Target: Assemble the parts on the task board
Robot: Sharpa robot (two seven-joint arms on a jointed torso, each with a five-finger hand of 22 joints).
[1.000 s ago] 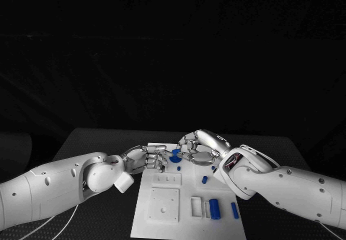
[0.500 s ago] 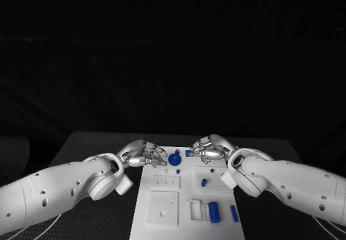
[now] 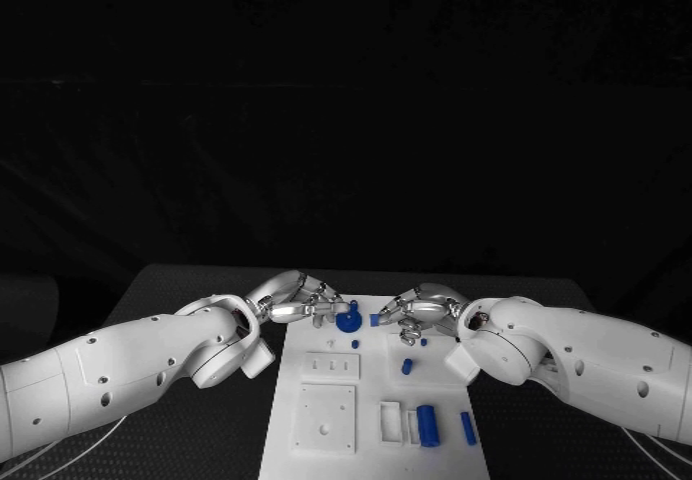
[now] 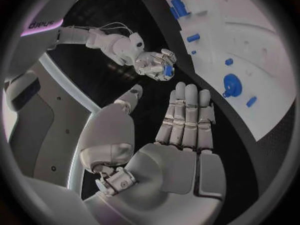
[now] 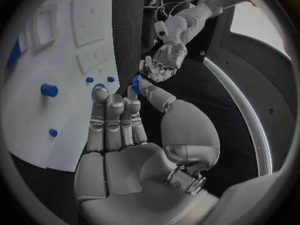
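At the far end of the task board (image 3: 378, 440), the right hand (image 3: 415, 312) pinches a small blue part (image 3: 375, 320) between thumb and fingers. The left hand (image 3: 296, 303) hovers beside it, holding nothing, fingers apart. The step seems to be carrying this part; next it needs its socket. Its long axis I cannot tell.

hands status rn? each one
Left hand: open, fingers straight, holding nothing.
Right hand: pinching a small blue part at its fingertips.
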